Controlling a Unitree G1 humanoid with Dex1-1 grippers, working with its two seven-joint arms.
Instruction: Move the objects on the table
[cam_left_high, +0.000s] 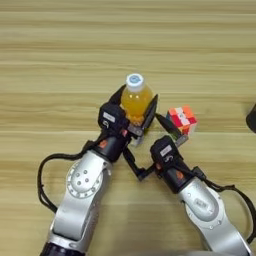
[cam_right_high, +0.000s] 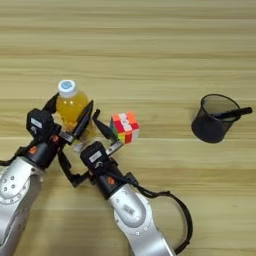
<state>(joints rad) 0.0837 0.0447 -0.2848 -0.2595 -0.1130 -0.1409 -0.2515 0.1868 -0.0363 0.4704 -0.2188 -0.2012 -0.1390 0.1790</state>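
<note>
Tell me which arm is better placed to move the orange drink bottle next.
Left. The left gripper already has its two black fingers on either side of the bottle, while the right gripper sits by the colored cube.

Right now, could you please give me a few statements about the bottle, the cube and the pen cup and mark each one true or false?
1. The left hand has its fingers on either side of the orange-drink bottle. True.
2. The bottle lies on its side. False: it stands upright, white cap on top.
3. The right hand is beside a multicoloured cube. True.
4. The black mesh pen cup stands between the two hands. False: it stands apart, far to the right of them on the table.
5. The pen cup is empty. False: a black marker leans out over its rim.
</note>
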